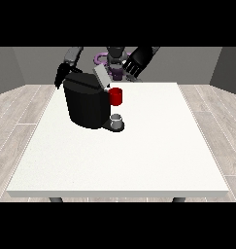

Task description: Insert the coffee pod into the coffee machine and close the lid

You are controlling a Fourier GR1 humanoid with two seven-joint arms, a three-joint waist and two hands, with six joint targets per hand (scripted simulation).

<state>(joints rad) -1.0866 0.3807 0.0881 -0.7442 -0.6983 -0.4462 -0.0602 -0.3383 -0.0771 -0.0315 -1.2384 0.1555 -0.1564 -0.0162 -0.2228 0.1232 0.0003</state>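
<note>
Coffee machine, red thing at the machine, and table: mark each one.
coffee machine [85,104], front view, its black front face.
red thing at the machine [116,96], front view, its side.
table [153,155], front view, bare top.

Black coffee machine [85,104] upright at table's rear left, grey lid [102,77] tilted open; grey thing [117,121] at its base.

Bare room: grey walls [12,68], pale plank floor [17,116], white table [119,160] bearing a coffee machine [85,104]

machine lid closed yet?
No, the coffee machine has its grey lid tilted up and open above the red thing at the machine.
</note>
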